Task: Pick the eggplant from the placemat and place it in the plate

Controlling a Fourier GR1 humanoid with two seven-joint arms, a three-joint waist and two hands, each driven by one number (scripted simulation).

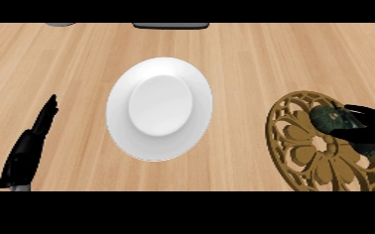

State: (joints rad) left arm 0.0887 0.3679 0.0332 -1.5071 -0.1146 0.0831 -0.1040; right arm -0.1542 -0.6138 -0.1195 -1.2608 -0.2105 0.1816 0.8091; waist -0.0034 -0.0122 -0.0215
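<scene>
Placemat (pixel 296 153) and right robot hand (pixel 362 141) cut off at the right edge, eggplant (pixel 331 119) partly behind its fingers.

The counter (pixel 256 54) is light wood. At the view's top edge sit a dark slab (pixel 170 26) and, further left, a grey object (pixel 60 24).

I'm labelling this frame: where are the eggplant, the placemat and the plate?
eggplant (pixel 330 119), head view, on its dark body.
placemat (pixel 302 154), head view, on its gold openwork, lower left.
plate (pixel 121 114), head view, on its white left rim.
</scene>
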